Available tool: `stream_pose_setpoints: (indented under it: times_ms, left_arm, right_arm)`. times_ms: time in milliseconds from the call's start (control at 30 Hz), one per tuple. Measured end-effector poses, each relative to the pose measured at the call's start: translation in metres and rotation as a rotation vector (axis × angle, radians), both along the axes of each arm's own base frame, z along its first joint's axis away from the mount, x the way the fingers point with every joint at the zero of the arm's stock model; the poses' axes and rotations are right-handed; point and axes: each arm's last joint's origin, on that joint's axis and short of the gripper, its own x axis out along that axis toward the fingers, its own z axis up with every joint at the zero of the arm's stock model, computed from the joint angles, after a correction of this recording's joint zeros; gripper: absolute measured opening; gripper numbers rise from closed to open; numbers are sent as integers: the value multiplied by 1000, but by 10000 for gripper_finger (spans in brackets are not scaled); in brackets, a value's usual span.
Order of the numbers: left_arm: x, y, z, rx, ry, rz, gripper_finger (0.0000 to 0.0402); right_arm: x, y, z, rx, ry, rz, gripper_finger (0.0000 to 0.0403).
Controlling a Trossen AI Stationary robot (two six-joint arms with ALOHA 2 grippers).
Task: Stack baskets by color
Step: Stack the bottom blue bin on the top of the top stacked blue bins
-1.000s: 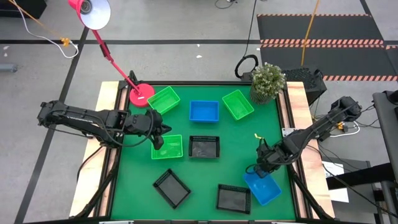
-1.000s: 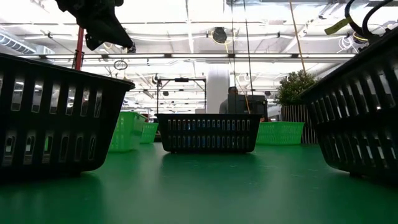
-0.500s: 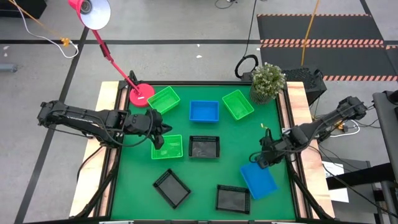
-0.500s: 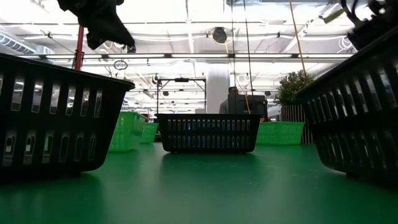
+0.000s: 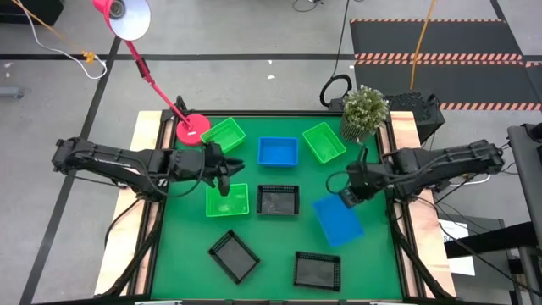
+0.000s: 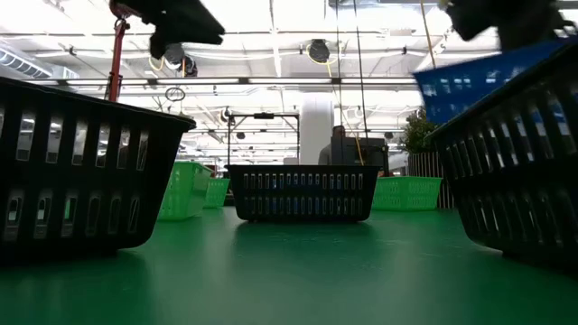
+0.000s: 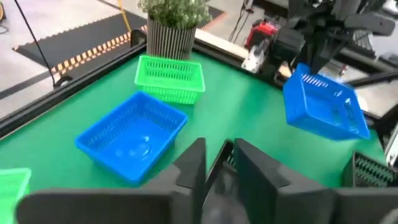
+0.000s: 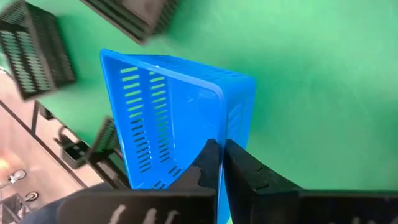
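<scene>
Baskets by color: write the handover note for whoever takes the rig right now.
Right gripper: shut on a blue basket, lifted clear of the mat.
Left gripper: over the green basket at centre left, holding nothing.
Placed: second blue basket back centre; two more green baskets at the back; three black baskets centre and front.
Done: no stack visible.
Left: all three colours.

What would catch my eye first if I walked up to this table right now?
Probably the blue basket hanging tilted in the air over the green table's right side, pinched by its rim in the right gripper. Next, the left gripper poised above a green basket on the left. Other baskets lie scattered around, with a pink lamp leaning over the far-left corner.
</scene>
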Motion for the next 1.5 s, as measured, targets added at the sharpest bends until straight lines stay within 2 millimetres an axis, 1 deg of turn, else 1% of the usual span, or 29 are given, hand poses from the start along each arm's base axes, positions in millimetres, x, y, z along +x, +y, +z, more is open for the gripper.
stream_pose_setpoints:
  times_ms: [67,167,233,367,433,500,567,700,833,1033,1133,1233,1333,1500]
  left_arm:
    - [4,0,-2,14,-8,-7,123]
    - [16,-2,3,26,-89,-15,164]
    - [22,-3,0,37,-93,-37,189]
    - [41,-6,5,64,-75,-83,234]
    - [53,-8,9,64,-87,-103,252]
    - [61,-9,7,62,-53,-111,266]
    - [72,-10,8,57,-54,-128,274]
    - [86,-11,4,57,-14,-129,278]
    - [93,-11,-4,59,27,-120,278]
    - [94,-3,-13,82,100,-82,278]
    - [94,1,-15,110,120,-87,267]
    - [94,5,-13,141,122,-90,233]
    - [94,9,-14,161,133,-88,179]
    - [94,13,-14,197,149,-107,67]
  right_arm:
    - [11,-5,8,-21,-16,10,0]
    - [28,-14,17,-56,-39,35,0]
    - [41,-20,24,-79,-60,52,0]
    - [67,-30,36,-123,-94,102,0]
    - [78,-36,40,-152,-106,123,0]
    - [89,-41,43,-169,-112,141,0]
    - [97,-46,43,-182,-115,154,0]
    - [111,-55,42,-201,-129,155,0]
    - [122,-59,45,-215,-188,145,0]
    - [129,-60,49,-233,-265,144,1]
    - [130,-60,51,-250,-291,160,2]
    - [131,-61,51,-259,-297,163,2]
    - [131,-62,51,-260,-301,160,2]
    - [136,-63,56,-284,-374,171,3]
